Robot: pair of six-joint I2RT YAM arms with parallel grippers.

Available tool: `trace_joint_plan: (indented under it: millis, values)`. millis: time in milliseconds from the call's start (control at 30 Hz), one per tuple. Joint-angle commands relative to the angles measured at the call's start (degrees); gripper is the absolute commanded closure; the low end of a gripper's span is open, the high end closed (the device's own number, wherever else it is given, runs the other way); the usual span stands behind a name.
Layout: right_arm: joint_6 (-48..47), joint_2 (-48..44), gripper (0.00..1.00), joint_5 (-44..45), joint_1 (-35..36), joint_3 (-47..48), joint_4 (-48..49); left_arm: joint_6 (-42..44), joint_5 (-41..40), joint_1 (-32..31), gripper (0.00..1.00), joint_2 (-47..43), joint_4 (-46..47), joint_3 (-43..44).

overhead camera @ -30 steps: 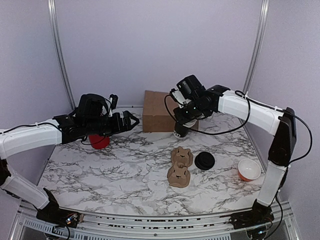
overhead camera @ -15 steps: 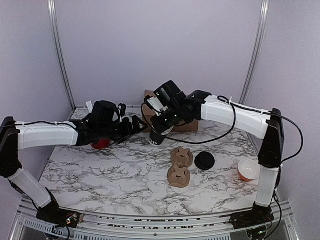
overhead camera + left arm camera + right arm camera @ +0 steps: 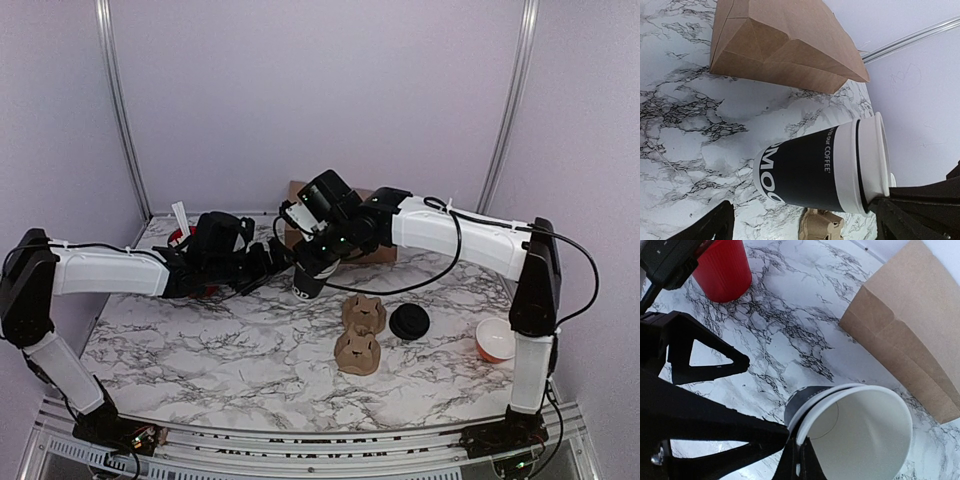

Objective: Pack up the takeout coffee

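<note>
The right gripper (image 3: 321, 259) is pinched shut on the white rim of the lidless black coffee cup (image 3: 306, 282), which has been carried left from the paper bag (image 3: 785, 45), above the table, up to the wide-open left gripper (image 3: 276, 257).

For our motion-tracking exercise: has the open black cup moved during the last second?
Yes. The open black cup, in the right claw, moved left: from behind the cardboard carrier to its left.

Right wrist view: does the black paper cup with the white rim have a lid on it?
No, the black paper cup is uncovered, with its bare white inside showing straight through the open rim.
</note>
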Motion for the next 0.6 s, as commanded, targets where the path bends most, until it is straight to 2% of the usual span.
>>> trace_joint_plan:
  millis: [0, 567]
  values:
    - [0.5, 0.5, 1.0, 0.6, 1.3, 3.5, 0.2, -0.5, -2.4, -0.3, 0.01, 1.4, 2.1, -1.0]
    - [-0.2, 2.0, 1.0, 4.8, 1.6, 7.1, -2.4, 0.1, -3.6, -0.3, 0.01, 3.6, 2.5, -2.0]
